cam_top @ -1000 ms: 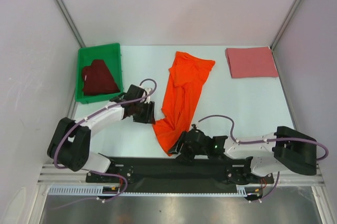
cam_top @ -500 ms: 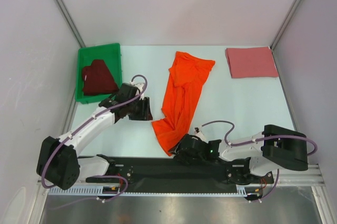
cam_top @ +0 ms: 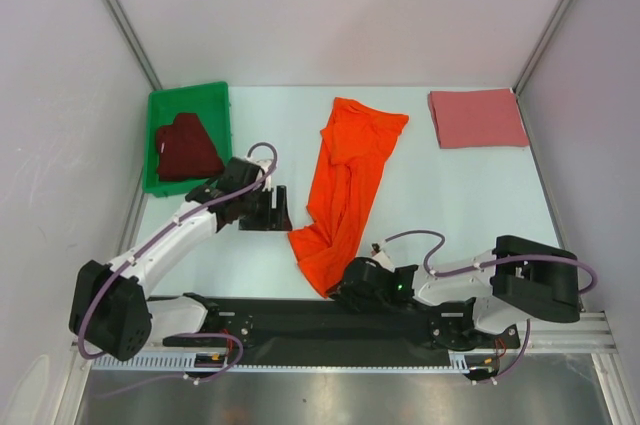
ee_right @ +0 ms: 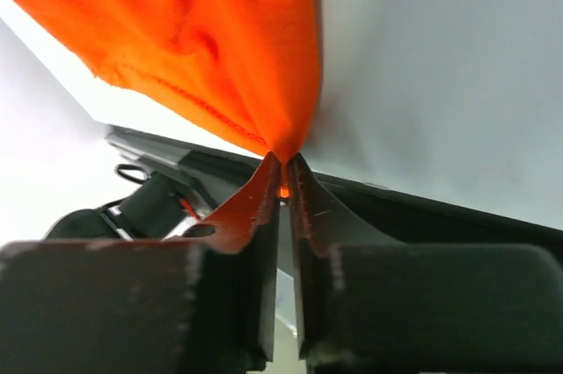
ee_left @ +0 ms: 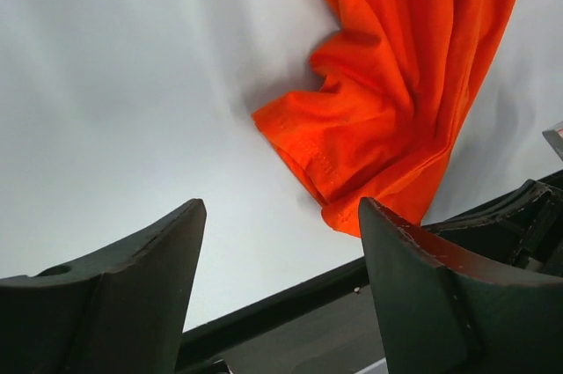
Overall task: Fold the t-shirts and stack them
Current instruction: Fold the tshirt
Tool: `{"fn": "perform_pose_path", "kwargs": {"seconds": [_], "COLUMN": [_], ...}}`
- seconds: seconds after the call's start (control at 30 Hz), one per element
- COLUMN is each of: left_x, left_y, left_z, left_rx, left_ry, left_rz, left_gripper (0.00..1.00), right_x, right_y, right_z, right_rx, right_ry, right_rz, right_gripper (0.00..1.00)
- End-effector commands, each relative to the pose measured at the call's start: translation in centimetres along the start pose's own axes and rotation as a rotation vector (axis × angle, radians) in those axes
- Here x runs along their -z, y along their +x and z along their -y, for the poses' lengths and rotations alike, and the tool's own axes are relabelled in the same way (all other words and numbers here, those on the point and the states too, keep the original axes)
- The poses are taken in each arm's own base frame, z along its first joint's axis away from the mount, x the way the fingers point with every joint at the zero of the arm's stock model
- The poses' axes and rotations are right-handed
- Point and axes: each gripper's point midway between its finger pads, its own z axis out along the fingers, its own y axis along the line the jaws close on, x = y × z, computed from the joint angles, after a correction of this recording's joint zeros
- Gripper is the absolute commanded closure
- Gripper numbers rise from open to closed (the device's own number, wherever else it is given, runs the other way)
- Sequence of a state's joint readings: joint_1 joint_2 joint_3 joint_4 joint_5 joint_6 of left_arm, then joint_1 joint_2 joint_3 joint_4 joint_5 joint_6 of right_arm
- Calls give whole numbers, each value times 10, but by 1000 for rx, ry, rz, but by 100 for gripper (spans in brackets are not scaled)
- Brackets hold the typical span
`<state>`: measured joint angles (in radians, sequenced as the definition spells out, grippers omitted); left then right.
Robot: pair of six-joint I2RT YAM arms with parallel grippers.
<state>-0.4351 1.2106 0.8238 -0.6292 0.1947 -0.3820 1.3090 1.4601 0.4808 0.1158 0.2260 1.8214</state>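
Over the last second the right gripper (cam_top: 338, 288) has lowered a little, and the left gripper (cam_top: 272, 208) has shifted slightly leftward. The right gripper's fingers are pressed together on the near hem corner of the orange t-shirt (cam_top: 350, 175), which lies crumpled lengthwise along the middle of the table (cam_top: 450, 205). The left gripper hangs spread, holding nothing, over bare table just left of that shirt. The pink t-shirt (cam_top: 477, 117) lies folded at the far right. The maroon t-shirt (cam_top: 187, 148) sits in the green bin (cam_top: 190, 97).
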Motion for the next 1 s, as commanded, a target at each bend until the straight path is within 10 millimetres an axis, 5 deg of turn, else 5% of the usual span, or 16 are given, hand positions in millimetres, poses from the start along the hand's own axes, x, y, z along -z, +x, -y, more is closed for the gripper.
{"fn": "perform_pose_path", "kwargs": {"seconds": [0.0, 0.3, 0.67, 0.97], "left_x": [-2, -6, 5, -12], "left_y": [-12, -4, 58, 107], "left_z": [12, 31, 31, 35], "left_rx": [-27, 14, 201, 224], "left_ry": [51, 160, 178, 142], "left_rz": [-27, -76, -124, -257], "left_gripper": [23, 28, 23, 27], "right_x": [8, 35, 53, 64], "right_y": [-6, -17, -13, -22], "right_z": [2, 17, 67, 69], "right_rx": [44, 195, 291, 275], "right_ry": [21, 38, 39, 1], "right_rz": [26, 13, -212, -201], "right_gripper": [92, 100, 100, 100]}}
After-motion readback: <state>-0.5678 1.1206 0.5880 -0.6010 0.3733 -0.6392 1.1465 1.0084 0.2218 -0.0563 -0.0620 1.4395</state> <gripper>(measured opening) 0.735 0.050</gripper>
